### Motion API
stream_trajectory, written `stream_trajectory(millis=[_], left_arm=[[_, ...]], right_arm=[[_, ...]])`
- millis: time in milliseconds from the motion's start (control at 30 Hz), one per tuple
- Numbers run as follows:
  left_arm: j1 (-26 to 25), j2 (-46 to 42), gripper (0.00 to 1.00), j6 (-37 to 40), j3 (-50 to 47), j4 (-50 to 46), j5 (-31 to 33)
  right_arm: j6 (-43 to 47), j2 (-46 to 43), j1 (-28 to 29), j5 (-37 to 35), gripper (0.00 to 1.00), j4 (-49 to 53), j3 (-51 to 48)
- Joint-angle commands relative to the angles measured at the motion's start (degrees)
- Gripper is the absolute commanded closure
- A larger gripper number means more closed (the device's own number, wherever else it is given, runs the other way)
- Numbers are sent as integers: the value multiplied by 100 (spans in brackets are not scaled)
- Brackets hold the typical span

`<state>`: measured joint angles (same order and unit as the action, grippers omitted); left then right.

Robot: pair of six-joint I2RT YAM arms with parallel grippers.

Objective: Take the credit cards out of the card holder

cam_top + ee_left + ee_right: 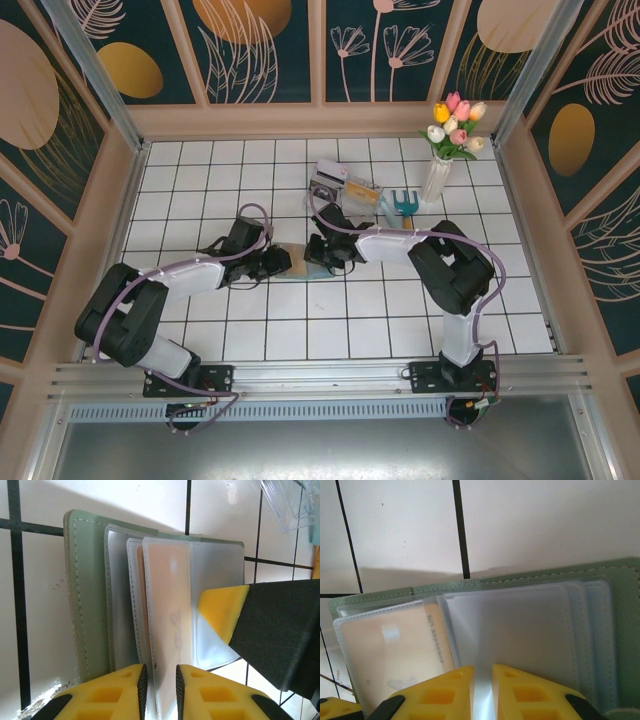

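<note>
The card holder (85, 595) is laid open at the middle of the tiled desk (330, 320). A clear sleeve (215, 580) of it, with a tan credit card (167, 580) inside, is under the part-open left pincer (159, 682); another sleeve is pinched by the right pincer (482, 680)

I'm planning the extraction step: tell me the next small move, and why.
Probably close the left fingers gently: they stand apart at the edge of the sleeve holding the tan card, while the right fingers pin another clear sleeve of the card holder.
</note>
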<state>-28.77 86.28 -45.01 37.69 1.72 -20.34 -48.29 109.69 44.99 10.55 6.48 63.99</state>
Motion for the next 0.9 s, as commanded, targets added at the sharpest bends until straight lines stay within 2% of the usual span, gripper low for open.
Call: stream_trajectory(millis=[0,133,500,700,867], left_arm=[[6,-26,75,214,323,-119,190],[3,46,75,293,465,-240,393],[3,212,76,352,586,-249,463],[8,186,67,239,531,-480,721],[5,233,63,17,357,-377,524]], right_arm=[[112,172,36,-35,80,201,-53],[108,167,34,-16,80,180,-61],[101,174,40,-16,80,182,-53],[98,158,34,-21,80,181,-70],[83,180,35,-53,80,196,-79]])
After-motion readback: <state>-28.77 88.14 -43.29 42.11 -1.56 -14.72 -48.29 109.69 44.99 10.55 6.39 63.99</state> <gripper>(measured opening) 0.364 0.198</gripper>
